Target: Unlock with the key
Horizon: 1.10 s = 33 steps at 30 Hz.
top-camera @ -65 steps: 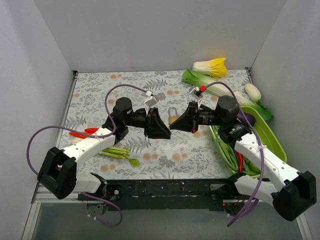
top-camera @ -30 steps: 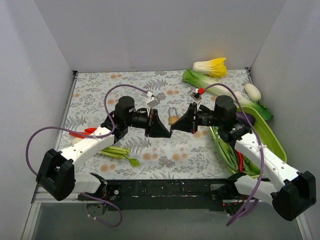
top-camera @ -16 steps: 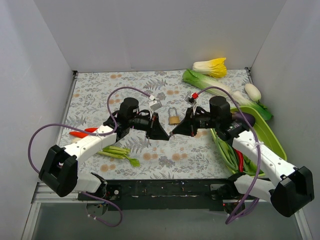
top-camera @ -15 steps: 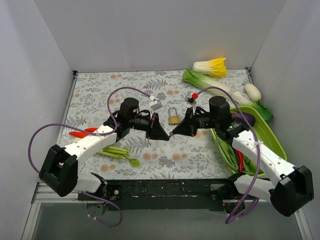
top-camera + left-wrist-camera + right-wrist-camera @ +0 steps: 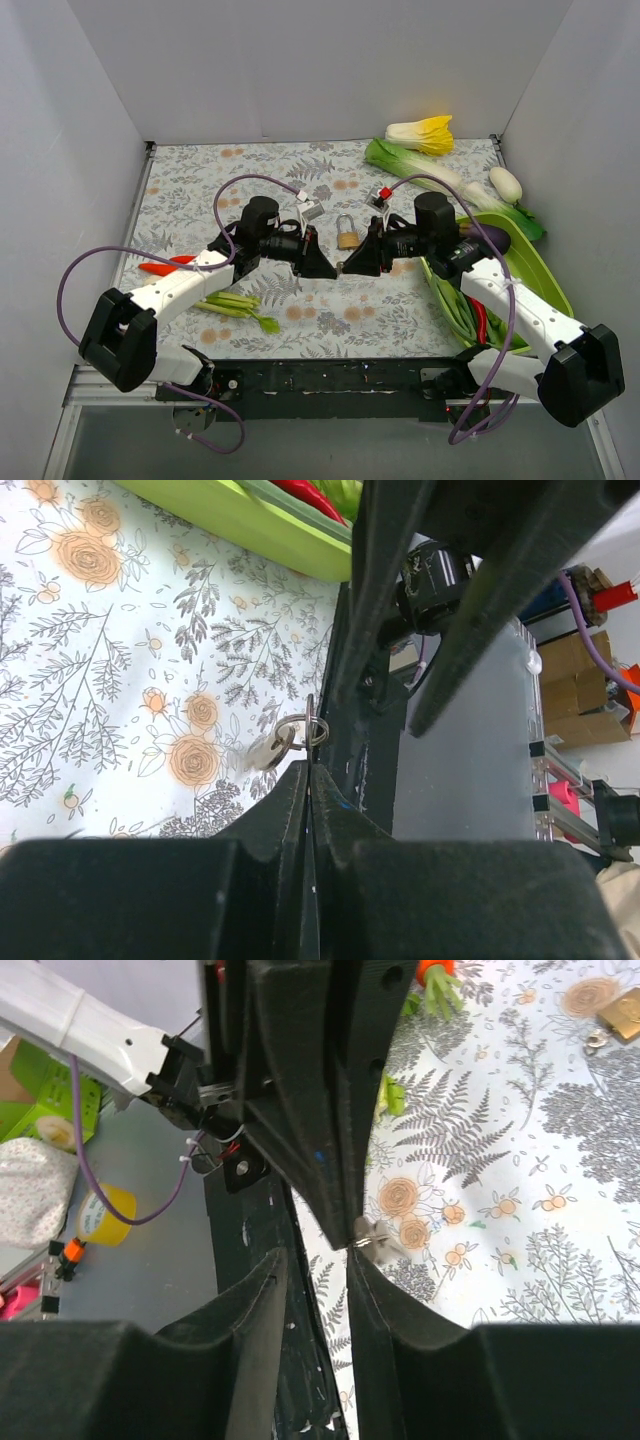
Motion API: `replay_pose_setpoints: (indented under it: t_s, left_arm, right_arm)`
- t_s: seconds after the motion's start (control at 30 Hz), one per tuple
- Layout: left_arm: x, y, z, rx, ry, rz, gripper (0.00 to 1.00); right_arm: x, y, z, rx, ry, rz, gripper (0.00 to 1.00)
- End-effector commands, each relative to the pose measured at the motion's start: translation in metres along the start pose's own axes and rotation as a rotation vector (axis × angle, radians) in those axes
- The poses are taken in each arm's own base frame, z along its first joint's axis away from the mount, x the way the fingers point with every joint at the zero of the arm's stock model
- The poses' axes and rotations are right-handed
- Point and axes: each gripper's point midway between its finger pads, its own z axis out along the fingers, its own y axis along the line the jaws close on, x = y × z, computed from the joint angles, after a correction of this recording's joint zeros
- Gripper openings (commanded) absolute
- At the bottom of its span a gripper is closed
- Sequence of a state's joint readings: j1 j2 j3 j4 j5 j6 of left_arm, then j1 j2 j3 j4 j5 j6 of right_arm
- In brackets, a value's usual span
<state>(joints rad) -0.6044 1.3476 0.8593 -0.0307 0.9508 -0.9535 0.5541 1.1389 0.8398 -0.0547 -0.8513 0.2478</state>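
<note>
The key [image 5: 272, 748], small silver keys on a ring, hangs from the tips of my left gripper [image 5: 308, 767], which is shut on it well above the flowered mat. In the right wrist view the key [image 5: 376, 1237] dangles beside one fingertip [image 5: 356, 1258] of my right gripper [image 5: 316, 1258], whose jaws stand open with nothing between them. From above, the left gripper [image 5: 332, 270] and the right gripper [image 5: 348, 267] meet tip to tip at mid-table. The brass padlock [image 5: 347, 236] lies on the mat just behind them, apart from both.
A green tray [image 5: 548, 272] of vegetables sits at the right under the right arm. Cabbage [image 5: 422, 133], bok choy [image 5: 398, 162] and a white vegetable [image 5: 505, 183] lie at the back right. Carrots and celery lie at the left.
My right gripper has opened and let go of the key, which stays pinched in the left gripper. Both arms have moved lower.
</note>
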Motion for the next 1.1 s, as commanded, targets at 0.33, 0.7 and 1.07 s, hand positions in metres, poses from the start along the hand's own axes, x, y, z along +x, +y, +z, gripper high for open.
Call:
replay_pose_setpoints:
  t_s: [0.33,0.7,1.07]
  left_arm:
    - [0.007,-0.002,0.004,0.023,0.046,0.036,0.00]
    - [0.011,-0.005,0.004,0.040,0.069,0.041,0.00]
    - [0.012,-0.003,0.005,0.024,0.074,0.043,0.00]
  right_arm:
    - [0.002,0.005,0.009,-0.107,0.047,-0.031,0.39]
    - [0.008,-0.009,0.012,-0.071,0.084,-0.041,0.38]
    - [0.002,-0.010,0.005,-0.004,0.074,-0.079,0.43]
